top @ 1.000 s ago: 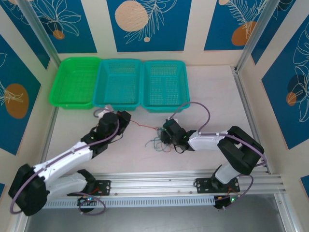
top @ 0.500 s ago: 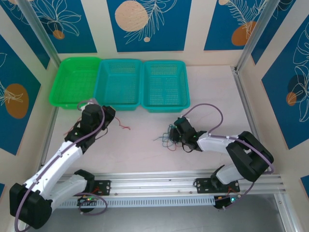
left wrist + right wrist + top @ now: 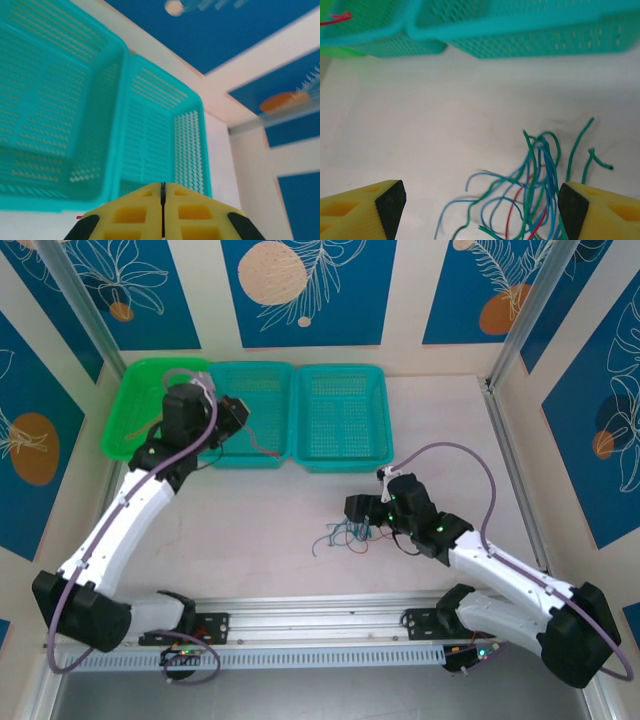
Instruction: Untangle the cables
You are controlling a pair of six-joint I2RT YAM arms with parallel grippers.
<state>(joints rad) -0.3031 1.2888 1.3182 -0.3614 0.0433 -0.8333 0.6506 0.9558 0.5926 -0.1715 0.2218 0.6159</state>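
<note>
We see the pale surface (image 3: 250, 530) carrying three baskets along its far edge: a green basket (image 3: 130, 420), a middle teal basket (image 3: 268, 395) and a right teal basket (image 3: 345, 410). The left hand (image 3: 232, 418) hovers over the middle teal basket, its jaws pressed together on a red cable (image 3: 262, 445) that dangles below it. The right hand (image 3: 480, 200) stands wide open just above the tangled cables (image 3: 532, 175), red, green and blue, which lie on the surface in front of the right teal basket.

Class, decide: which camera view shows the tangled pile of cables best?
Right wrist: the cable pile sits close, with separate blue, green and red strands distinguishable. Top external shows it small and indistinct. Left wrist faces the teal baskets.
</note>
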